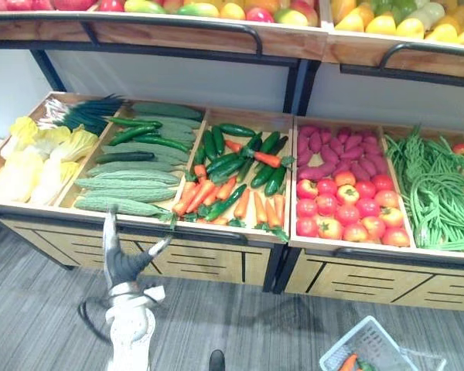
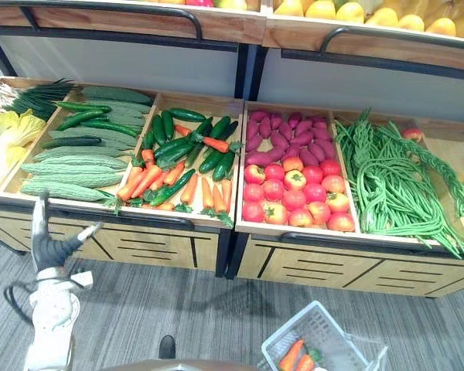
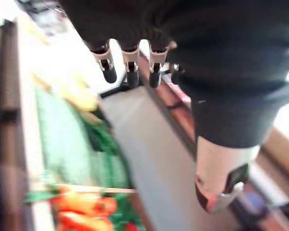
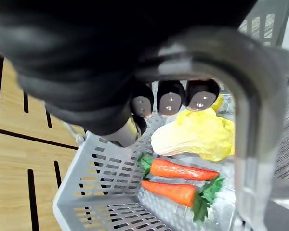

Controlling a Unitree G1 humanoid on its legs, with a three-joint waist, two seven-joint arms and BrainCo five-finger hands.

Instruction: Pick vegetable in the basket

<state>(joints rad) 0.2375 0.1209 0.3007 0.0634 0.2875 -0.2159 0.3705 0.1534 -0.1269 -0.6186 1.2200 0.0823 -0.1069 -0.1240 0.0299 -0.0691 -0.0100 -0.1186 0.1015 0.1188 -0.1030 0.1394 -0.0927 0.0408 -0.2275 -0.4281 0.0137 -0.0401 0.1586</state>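
My left hand [image 1: 126,267] is raised in front of the vegetable stand's lower edge, below the bitter gourds [image 1: 127,189]. It is open and empty, its fingers [image 3: 130,67] straight. My right hand [image 4: 171,101] is shut on the grey handle [image 4: 245,120] of a grey plastic basket [image 2: 294,328] low at the right, in front of the stand. Inside the basket lie two carrots [image 4: 183,169] and a pale yellow cabbage [image 4: 197,137]. More carrots [image 1: 209,193] and dark cucumbers [image 1: 232,162] fill the stand's middle bin.
The wooden stand also holds yellow leafy greens [image 1: 31,158] at the far left, tomatoes [image 1: 348,209], purple tubers [image 1: 340,151] and green beans [image 1: 433,185]. A shelf of fruit [image 1: 216,9] with a black rail overhangs the back. Grey plank floor [image 1: 240,325] lies in front.
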